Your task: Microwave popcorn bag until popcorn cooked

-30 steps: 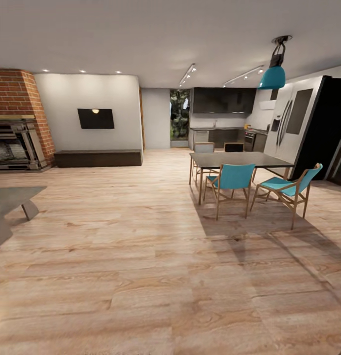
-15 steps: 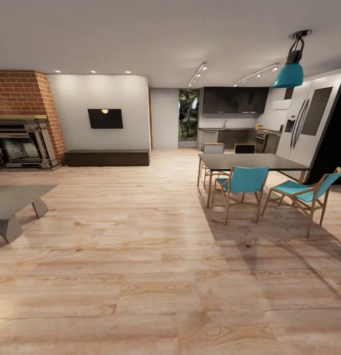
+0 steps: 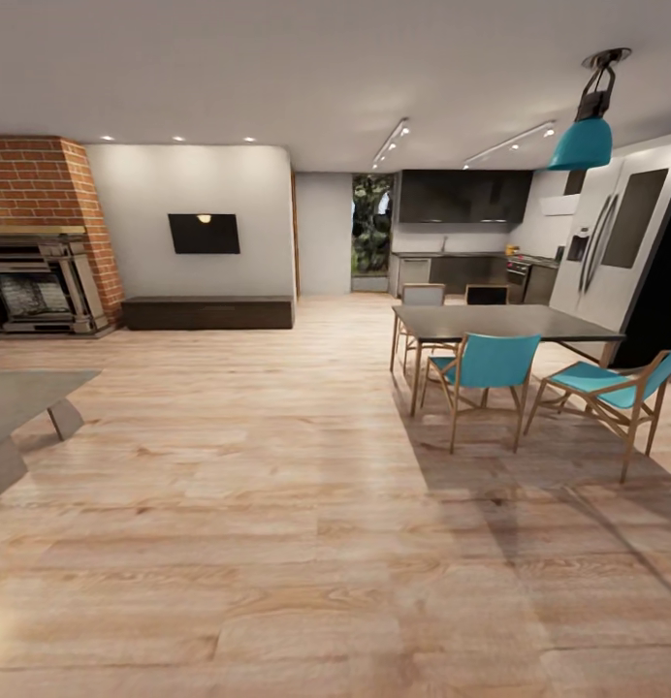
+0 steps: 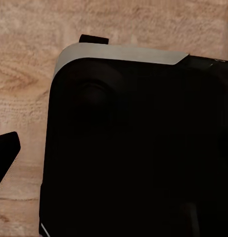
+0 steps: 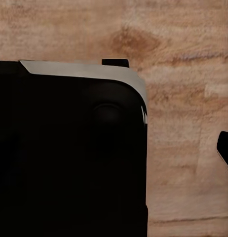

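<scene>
The kitchen lies far off at the back of the room, where a grey countertop (image 3: 452,255) tops dark cabinets. The popcorn bag and the microwave are too small or hidden at this distance to make out. In the left wrist view one dark fingertip (image 4: 5,153) shows beside the robot's black base (image 4: 133,148), above the wood floor. In the right wrist view one dark fingertip (image 5: 225,148) shows beside the same black base (image 5: 69,158). Neither wrist view shows how the jaws stand.
A dark dining table (image 3: 500,320) with teal chairs (image 3: 491,361) stands to the right, under a teal pendant lamp (image 3: 583,143), with a fridge (image 3: 617,242) behind. A grey coffee table (image 3: 25,397) and a brick fireplace (image 3: 35,281) are on the left. Wood floor (image 3: 306,436) runs between them toward the kitchen.
The whole head view has shifted: the dining table and chairs sit further right and look a little nearer. The camera has moved; nothing in the room has.
</scene>
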You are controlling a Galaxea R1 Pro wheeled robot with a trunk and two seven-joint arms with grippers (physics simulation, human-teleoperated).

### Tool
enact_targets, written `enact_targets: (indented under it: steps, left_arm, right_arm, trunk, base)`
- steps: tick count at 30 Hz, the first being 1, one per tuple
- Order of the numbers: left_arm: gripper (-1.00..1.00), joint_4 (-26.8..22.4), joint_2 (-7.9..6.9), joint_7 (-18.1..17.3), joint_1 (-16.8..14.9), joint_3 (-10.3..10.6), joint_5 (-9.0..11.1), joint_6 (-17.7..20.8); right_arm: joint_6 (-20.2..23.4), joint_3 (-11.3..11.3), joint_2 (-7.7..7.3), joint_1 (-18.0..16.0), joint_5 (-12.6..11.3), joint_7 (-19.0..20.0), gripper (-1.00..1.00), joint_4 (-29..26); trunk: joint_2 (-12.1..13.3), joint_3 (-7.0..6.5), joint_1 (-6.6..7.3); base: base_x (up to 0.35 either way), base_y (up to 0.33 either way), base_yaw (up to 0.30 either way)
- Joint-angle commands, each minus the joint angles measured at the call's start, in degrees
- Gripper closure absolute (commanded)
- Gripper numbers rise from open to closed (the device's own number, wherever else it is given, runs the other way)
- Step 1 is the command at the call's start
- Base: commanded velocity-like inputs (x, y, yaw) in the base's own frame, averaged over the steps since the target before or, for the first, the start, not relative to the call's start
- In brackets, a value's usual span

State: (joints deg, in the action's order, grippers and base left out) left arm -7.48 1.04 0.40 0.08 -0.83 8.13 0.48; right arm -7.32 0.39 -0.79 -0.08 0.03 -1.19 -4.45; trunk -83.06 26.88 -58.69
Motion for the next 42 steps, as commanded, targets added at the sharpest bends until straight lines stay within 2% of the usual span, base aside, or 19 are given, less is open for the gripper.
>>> enact_targets:
  steps: [1, 5, 12, 42]
  left_arm:
    - [-1.0, -0.08, 0.01, 0.04, 0.01, -0.05, 0.47, 0.05]
    - [-1.0, -0.08, 0.01, 0.04, 0.01, -0.05, 0.48, 0.05]
    - [-1.0, -0.08, 0.01, 0.04, -0.01, -0.05, 0.46, -0.02]
    - [-1.0, -0.08, 0.01, 0.04, 0.01, -0.05, 0.48, -0.02]
  right_arm:
    - [-0.14, 0.05, 0.05, -0.01, -0.01, -0.12, -1.0, -0.02]
    - [0.12, 0.05, 0.6, -0.01, -0.02, -0.11, -1.0, 0.02]
    - [0.11, 0.05, 0.4, -0.01, -0.03, -0.12, -1.0, 0.01]
    - [-0.41, -0.04, 0.09, -0.01, 0.2, -0.12, -1.0, 0.03]
  trunk:
    - [-0.02, 0.05, -0.03]
    - [-0.02, 0.05, -0.03]
    - [-0.02, 0.05, -0.03]
    - [-0.02, 0.05, -0.03]
  base:
    - [0.325, 0.0, 0.0]
    - [0.325, 0.0, 0.021]
    - [0.325, 0.0, 0.166]
    - [0.325, 0.0, 0.002]
